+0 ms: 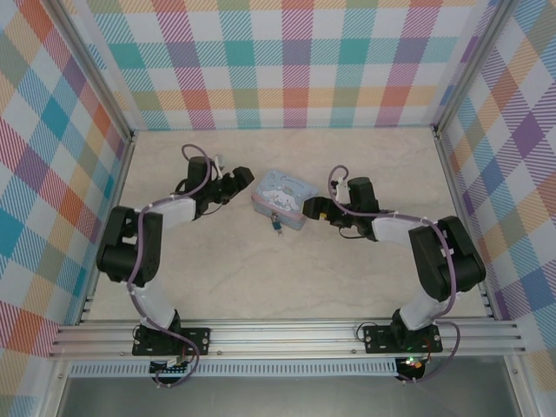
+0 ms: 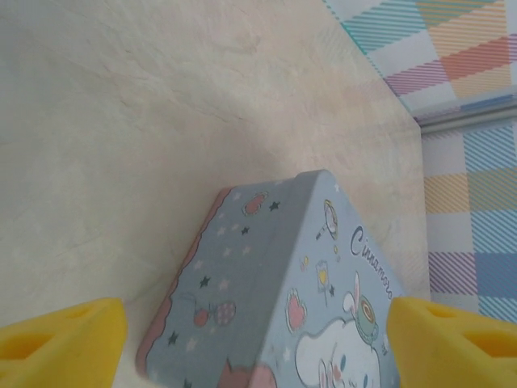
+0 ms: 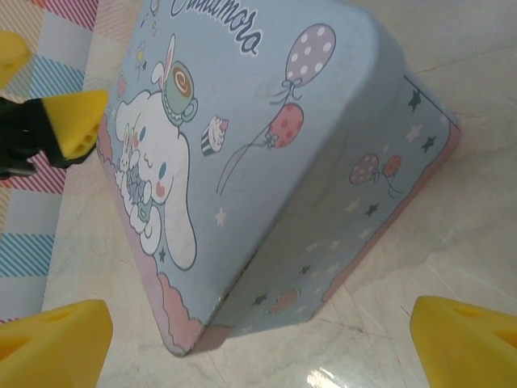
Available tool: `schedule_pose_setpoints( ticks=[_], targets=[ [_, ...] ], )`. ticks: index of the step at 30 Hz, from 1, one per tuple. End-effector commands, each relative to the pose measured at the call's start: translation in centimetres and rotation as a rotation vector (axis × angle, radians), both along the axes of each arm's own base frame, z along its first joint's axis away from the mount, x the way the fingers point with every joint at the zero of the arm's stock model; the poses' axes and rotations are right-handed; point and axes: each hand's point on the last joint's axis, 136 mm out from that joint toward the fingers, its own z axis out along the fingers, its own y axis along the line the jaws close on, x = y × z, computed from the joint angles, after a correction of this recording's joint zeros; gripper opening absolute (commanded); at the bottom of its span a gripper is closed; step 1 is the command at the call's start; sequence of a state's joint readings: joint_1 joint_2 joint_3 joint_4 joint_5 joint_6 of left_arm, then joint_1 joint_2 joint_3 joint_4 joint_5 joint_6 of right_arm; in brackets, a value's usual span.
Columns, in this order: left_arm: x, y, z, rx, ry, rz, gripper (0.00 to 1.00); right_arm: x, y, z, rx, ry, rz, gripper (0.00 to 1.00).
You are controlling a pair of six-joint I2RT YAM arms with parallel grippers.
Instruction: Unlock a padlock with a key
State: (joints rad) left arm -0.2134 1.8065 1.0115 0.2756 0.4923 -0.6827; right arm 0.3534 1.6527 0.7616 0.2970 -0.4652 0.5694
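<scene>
While the overhead view sets out the whole scene, we see a pale blue rectangular cartoon-printed tin (image 1: pixel 282 200) on the marbled beige surface (image 1: pixel 347 278). The left end effector (image 1: pixel 239 185) is just beside the tin's left side and the right end effector (image 1: pixel 311 208) just beside its right corner. That view also gives us the tiny teal-blue padlock with a thin silvery shackle (image 1: pixel 276 224). It lies at the tin's near wall, between the two end effectors and a little nearer the right one; we cannot tell whether it touches the tin.

From the left wrist, we see yellow fingertips (image 2: pixel 60 343) standing wide at the lower corners, gripping nothing, with one corner of the tin ahead between them. From the right wrist, the yellow pads (image 3: pixel 52 343) also stand wide and empty, with the tin's printed lid and starred side wall ahead. Beyond the tin, a yellow pad (image 3: pixel 77 121) of the left end effector faces it.
</scene>
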Motion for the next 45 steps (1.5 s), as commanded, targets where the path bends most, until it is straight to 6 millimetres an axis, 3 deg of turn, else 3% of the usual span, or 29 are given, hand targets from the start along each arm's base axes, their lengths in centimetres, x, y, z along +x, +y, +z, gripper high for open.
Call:
schedule_pose_setpoints(
  ticks=[1, 8, 16, 28, 31, 36, 40, 45],
  targets=[
    [0.6, -2.0, 0.3, -0.085, -0.002, -0.099, 0.74, 1.5, 1.1, 1.8, 0.057, -0.033, 0.013, 0.95],
    [0.0, -4.6, -0.5, -0.126, 0.020, -0.182, 0.72, 2.8, 1.9, 1.4, 0.084, 0.001, 0.017, 0.95],
    [-1.5, -5.8, -0.1, -0.137, 0.017, -0.218, 0.72, 3.8, 2.6, 1.5, 0.086, 0.008, 0.040, 0.95],
    [-5.2, -4.9, 0.4, -0.107, 0.017, -0.159, 0.72, 6.5, 4.3, 2.1, 0.076, -0.053, 0.124, 0.96],
    [-5.7, -4.2, 0.5, -0.094, 0.011, -0.124, 0.72, 7.4, 3.8, 2.3, 0.023, -0.087, 0.107, 0.96],
    [-6.0, -3.2, 1.4, -0.057, -0.019, -0.080, 0.74, 8.6, 0.2, 3.9, -0.104, -0.160, 0.016, 0.99],
    [-6.2, -1.9, 2.2, 0.001, -0.049, -0.038, 0.77, 7.3, -2.2, 6.2, -0.173, -0.215, -0.021, 1.00],
    [-6.7, -0.8, 4.1, 0.043, -0.108, -0.012, 0.78, 2.8, -1.8, 7.3, -0.104, -0.204, -0.011, 0.98]
  ],
)
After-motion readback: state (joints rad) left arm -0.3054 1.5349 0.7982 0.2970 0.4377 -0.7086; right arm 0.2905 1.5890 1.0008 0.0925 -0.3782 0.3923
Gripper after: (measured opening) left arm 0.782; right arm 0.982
